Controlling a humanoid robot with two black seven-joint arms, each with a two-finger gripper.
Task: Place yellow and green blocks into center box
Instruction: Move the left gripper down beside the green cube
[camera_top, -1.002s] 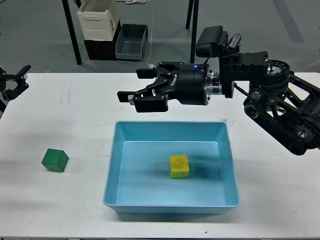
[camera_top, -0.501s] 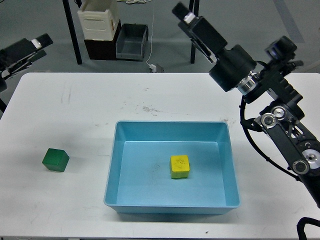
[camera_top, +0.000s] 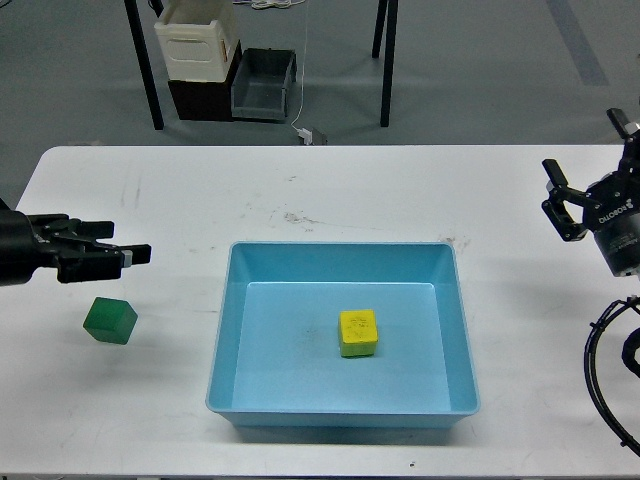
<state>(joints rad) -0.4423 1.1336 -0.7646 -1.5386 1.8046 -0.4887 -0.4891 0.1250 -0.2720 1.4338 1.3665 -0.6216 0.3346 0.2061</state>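
Your left gripper (camera_top: 125, 252) hangs well above the green block (camera_top: 110, 320), block at its 6 o'clock, not touching; fingers wide apart. Yellow block (camera_top: 359, 332) sits inside the blue box (camera_top: 340, 262). Right gripper (camera_top: 590, 190) is at the table's 3 o'clock edge, fingers spread, empty. White table (camera_top: 300, 200), grey floor behind.
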